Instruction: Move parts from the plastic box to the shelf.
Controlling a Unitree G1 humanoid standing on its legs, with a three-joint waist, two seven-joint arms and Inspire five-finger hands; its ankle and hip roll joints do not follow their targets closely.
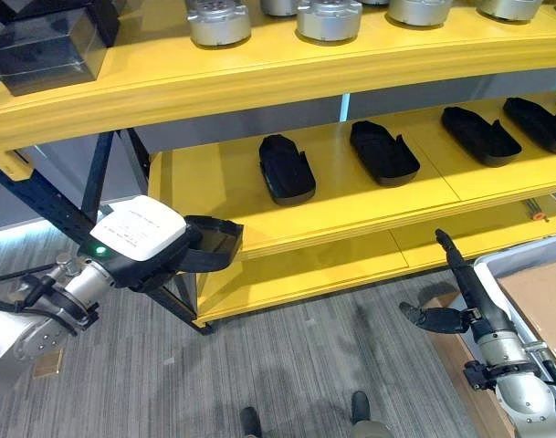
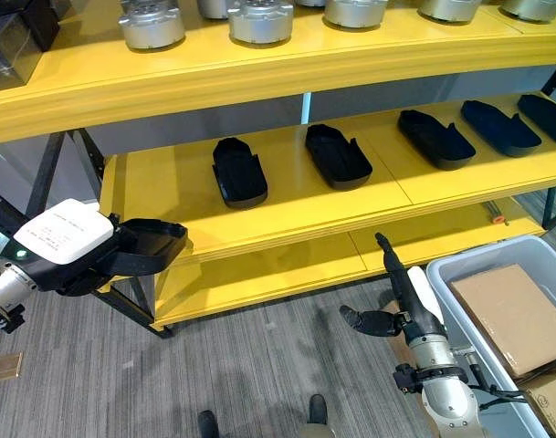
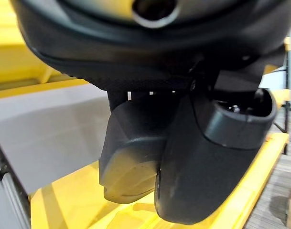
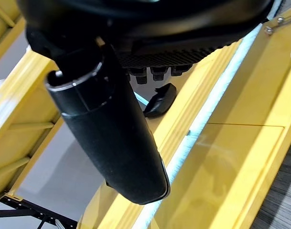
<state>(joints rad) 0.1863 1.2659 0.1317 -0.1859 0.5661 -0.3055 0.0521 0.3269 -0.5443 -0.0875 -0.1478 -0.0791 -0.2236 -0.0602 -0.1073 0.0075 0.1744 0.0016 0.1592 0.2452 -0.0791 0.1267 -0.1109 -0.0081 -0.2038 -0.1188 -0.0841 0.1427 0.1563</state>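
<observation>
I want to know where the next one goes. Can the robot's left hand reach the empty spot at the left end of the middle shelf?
Probably yes. The left hand holds a black part right at the middle shelf edge, with bare yellow board ahead and nothing between.

On the yellow middle shelf board [image 1: 214,196], you find bare surface left of the row of black moulded plastic parts [image 1: 286,169]. The yellow upper shelf board [image 1: 259,78], loaded with silver metal cylinders [image 1: 219,22], limits overhead clearance.
</observation>
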